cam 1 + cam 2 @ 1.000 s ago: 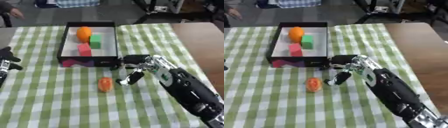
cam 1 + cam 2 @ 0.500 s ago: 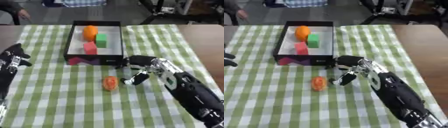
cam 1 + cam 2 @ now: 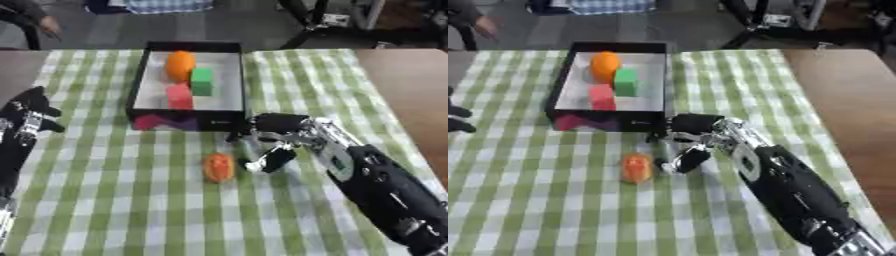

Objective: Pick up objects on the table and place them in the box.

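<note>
Left eye view: the right hand (image 3: pixel 269 141), fingers spread and empty, has edged nearer the orange fruit (image 3: pixel 218 167) on the worktop (image 3: pixel 105 200). Right eye view: the box (image 3: pixel 654 75) sits just beyond (grasp pending); the left hand (image 3: pixel 26 117) idles open.

right hand (image 3: pixel 273 142): fingers spread, holding nothing | left hand (image 3: pixel 26 117): idle (fingers relaxed)
</note>
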